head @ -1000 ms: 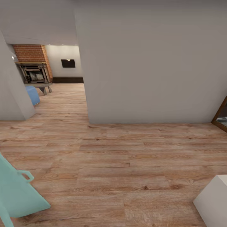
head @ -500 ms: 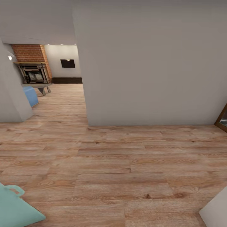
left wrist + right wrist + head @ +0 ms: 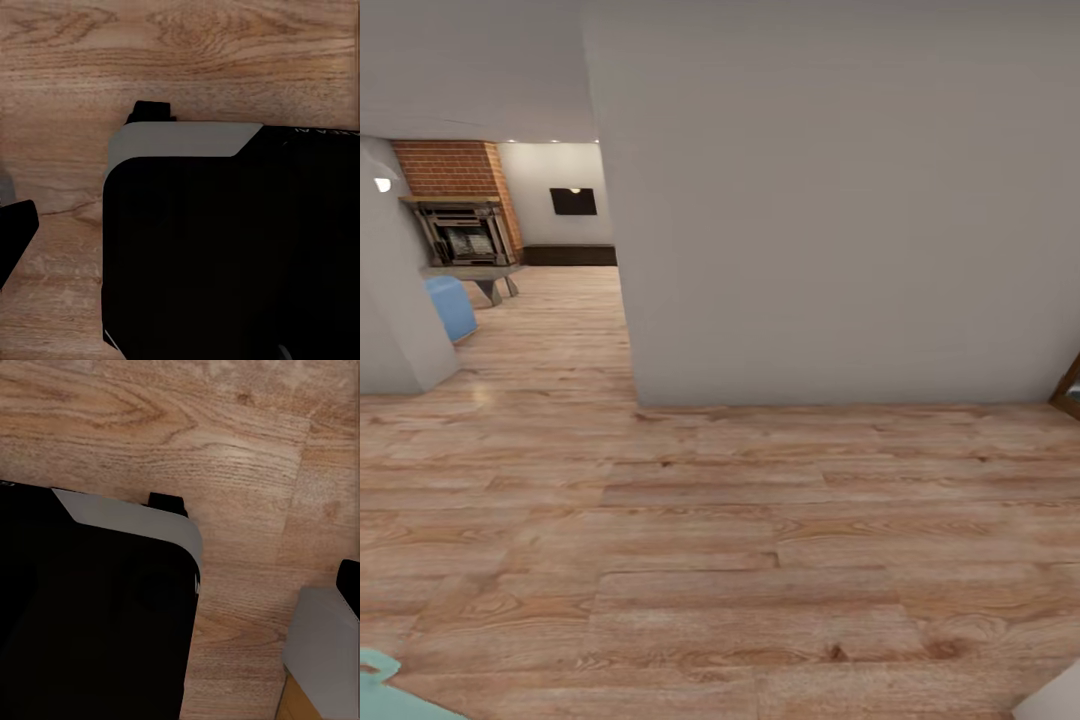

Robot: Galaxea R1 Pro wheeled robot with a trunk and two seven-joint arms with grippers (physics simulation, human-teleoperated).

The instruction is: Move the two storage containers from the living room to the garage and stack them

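You face a broad grey-white wall (image 3: 840,200) that fills most of the head view, with light wood-plank floor (image 3: 720,540) running under it and on through the opening at the left into the living room (image 3: 540,230). In that room you can see the red brick column (image 3: 450,168), a dark fireplace (image 3: 460,232) below it, the black TV (image 3: 573,201) on the far wall, the long dark low cabinet (image 3: 568,255) and a blue sofa corner (image 3: 452,306). A pale teal object (image 3: 385,690) pokes in at the lower left. Both wrist views show dark robot body (image 3: 225,247) over planks, so you cannot tell either tool's state.
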